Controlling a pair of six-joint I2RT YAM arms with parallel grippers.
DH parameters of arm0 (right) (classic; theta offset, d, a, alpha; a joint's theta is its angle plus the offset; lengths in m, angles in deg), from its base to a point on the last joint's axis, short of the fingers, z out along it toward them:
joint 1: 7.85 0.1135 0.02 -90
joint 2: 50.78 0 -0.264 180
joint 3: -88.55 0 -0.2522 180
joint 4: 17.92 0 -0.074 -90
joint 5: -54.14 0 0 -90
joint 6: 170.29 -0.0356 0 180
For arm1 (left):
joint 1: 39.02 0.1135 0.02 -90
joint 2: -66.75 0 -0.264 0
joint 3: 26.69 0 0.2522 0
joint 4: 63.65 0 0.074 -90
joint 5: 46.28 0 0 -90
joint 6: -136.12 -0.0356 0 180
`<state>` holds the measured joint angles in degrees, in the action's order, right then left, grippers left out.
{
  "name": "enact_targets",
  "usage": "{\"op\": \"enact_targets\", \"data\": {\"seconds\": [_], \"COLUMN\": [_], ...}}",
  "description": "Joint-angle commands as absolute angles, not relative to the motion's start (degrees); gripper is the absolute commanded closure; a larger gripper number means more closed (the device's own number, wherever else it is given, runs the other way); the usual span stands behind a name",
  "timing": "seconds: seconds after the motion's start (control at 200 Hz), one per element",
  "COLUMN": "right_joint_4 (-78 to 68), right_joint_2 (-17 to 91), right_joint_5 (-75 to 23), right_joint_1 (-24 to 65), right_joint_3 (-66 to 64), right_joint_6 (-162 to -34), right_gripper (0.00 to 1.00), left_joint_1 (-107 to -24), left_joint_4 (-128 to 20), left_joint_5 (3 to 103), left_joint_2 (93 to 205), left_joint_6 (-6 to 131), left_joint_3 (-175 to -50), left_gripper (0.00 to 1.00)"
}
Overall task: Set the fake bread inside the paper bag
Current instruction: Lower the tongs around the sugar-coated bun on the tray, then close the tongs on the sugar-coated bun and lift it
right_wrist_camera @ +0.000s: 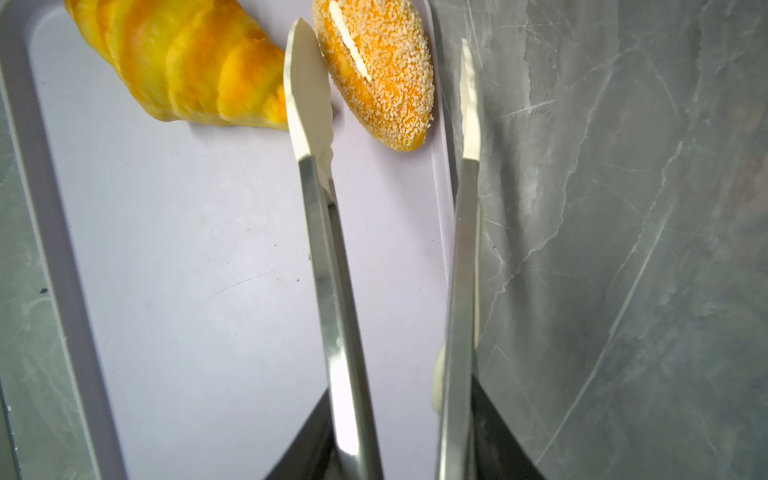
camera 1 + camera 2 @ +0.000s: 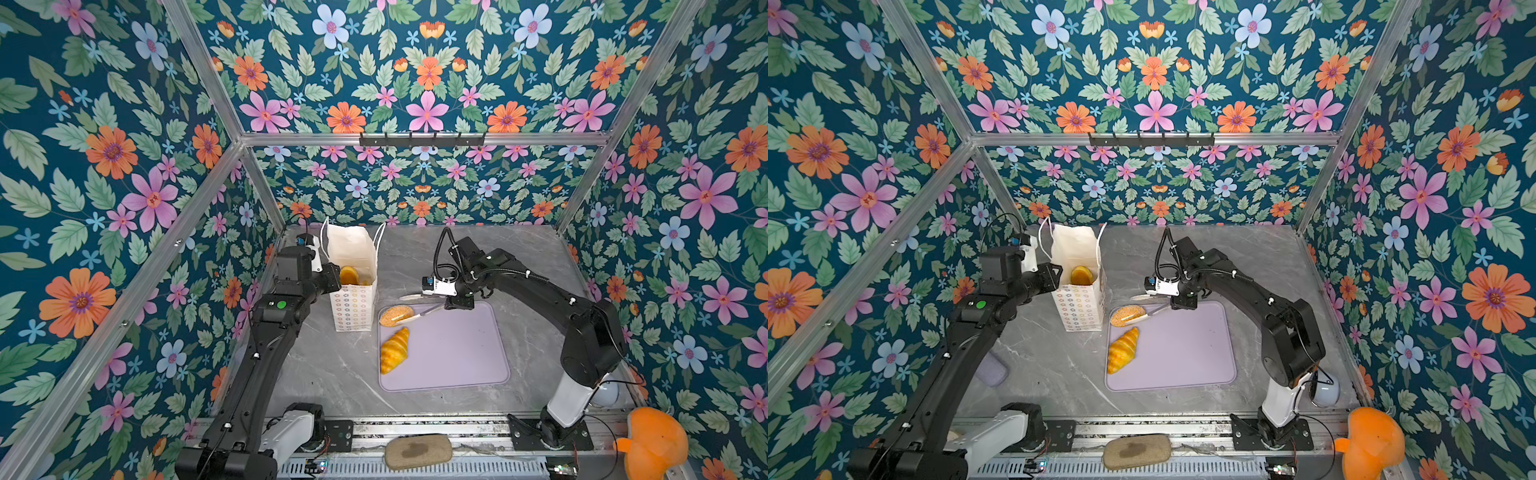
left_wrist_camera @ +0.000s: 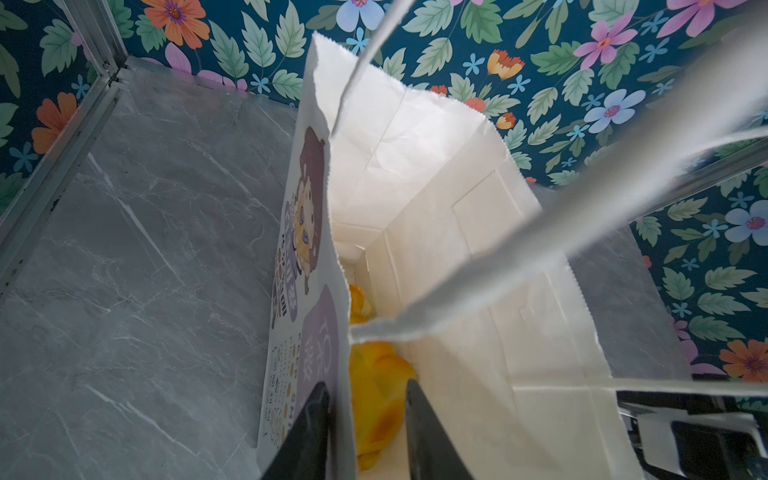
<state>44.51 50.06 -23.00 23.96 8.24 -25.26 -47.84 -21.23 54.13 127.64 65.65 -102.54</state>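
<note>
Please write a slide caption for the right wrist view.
Open tongs straddle the edge of the lilac tray, beside a speckled bun and a croissant.

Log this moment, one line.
left gripper astride paper bag wall | right gripper holding tongs by speckled bun | croissant on tray

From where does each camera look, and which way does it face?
Both top views: high above the arm bases, facing down toward the back wall; left arm, right arm, paper bag and tray show.
Left wrist: on the left arm, looking down into the bag at bread; left tool, open, straddles its wall.
Right wrist: on the right arm, looking along the tongs at croissant and speckled bun; right tool grips the tongs.
Shared: top and right wrist views show croissant, bun, tray.
</note>
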Motion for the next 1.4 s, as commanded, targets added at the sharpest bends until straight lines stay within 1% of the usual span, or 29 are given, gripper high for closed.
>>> {"op": "enact_targets", "data": {"seconds": [0.0,0.885,1.12,1.395], "right_joint_4": [45.5,46.4,45.8,44.5], "right_joint_2": [49.2,54.1,55.4,52.8], "right_joint_5": [-22.4,-18.8,-19.1,-18.9], "right_joint_1": [24.1,24.3,24.5,24.5], "right_joint_3": [8.6,10.0,9.6,8.9], "right_joint_6": [-25.0,-24.8,-26.1,-26.7], "right_gripper": [0.58,0.57,0.62,0.7], "left_joint_1": [-47.8,-47.8,-47.8,-47.8], "left_joint_4": [-22.3,-22.4,-21.9,-22.3], "left_joint_5": [54.7,55.1,53.9,54.7], "left_joint_2": [127.6,127.7,127.5,128.0], "left_joint_6": [65.8,65.5,65.1,65.1], "left_joint_3": [-102.7,-101.9,-101.9,-102.3], "left_gripper": [0.67,0.68,0.68,0.68]}}
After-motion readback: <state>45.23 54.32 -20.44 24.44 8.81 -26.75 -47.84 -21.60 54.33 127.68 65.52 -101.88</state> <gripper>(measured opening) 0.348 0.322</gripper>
